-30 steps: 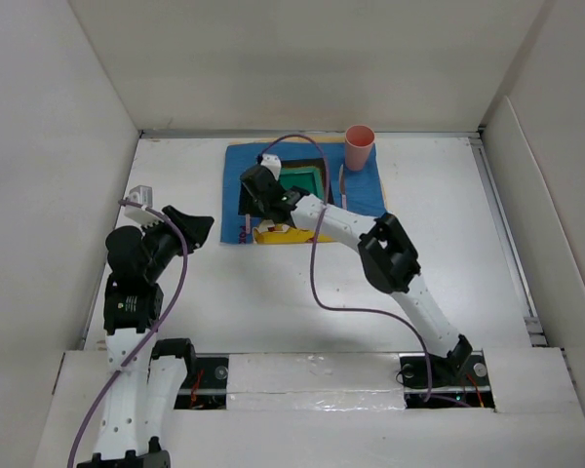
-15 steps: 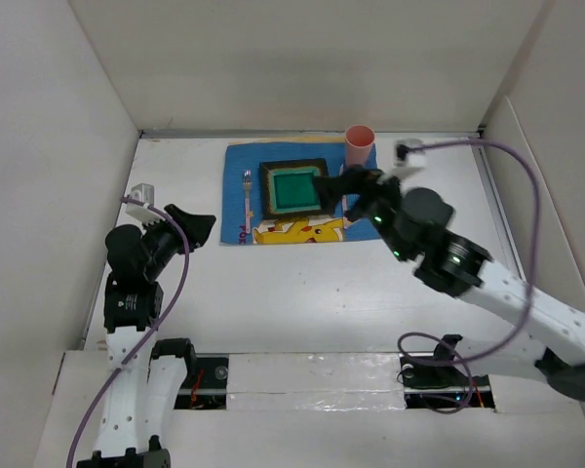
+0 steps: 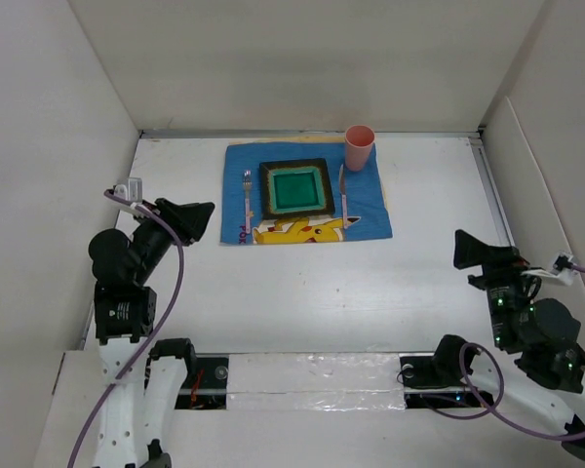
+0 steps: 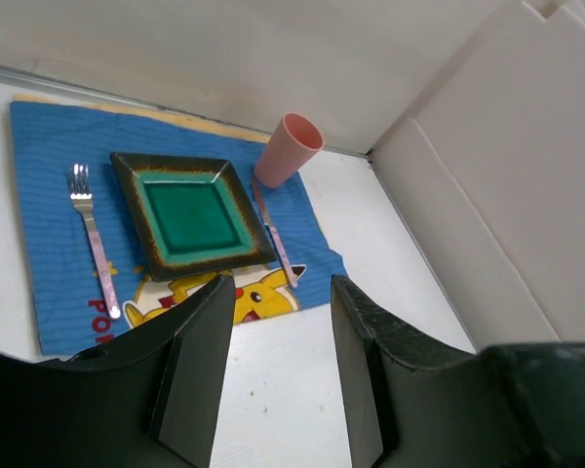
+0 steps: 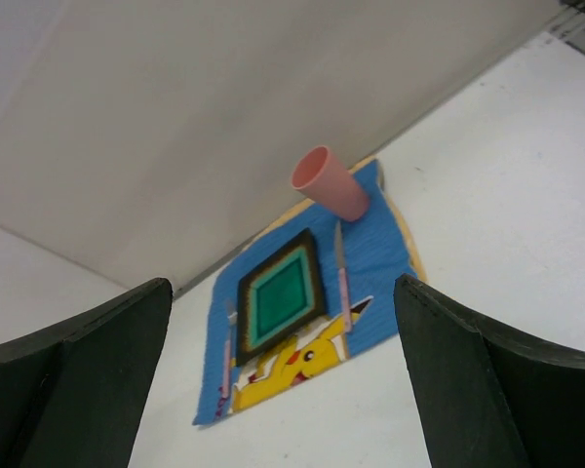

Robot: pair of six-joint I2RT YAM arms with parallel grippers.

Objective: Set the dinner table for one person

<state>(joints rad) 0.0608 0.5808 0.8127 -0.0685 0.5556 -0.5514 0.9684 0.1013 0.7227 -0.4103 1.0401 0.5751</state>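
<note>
On the white dinner table [image 3: 322, 283] lies a blue cartoon mat [image 3: 367, 197]. A green square plate [image 3: 296, 187] sits on its middle. A fork [image 3: 246, 200] lies left of the plate and a knife [image 3: 345, 200] right of it. A pink cup [image 3: 359, 147] stands upright at the mat's back right corner. My left gripper [image 3: 195, 218] is open and empty, left of the mat. My right gripper [image 3: 466, 250] is open and empty, near the front right, far from the mat. The left wrist view shows the plate [image 4: 190, 214], fork [image 4: 93, 249], knife [image 4: 273, 234] and cup [image 4: 288, 149]. The right wrist view shows the plate [image 5: 283, 300] and cup [image 5: 330, 182].
White walls [image 3: 68, 146] border the table on the left, back and right. A metal rail [image 3: 507, 234] runs along the right edge. Purple cables [image 3: 171, 283] hang from both arms.
My right arm has drawn back from over the mat to the front right, uncovering plate, fork and knife. My left arm has risen slightly.
</note>
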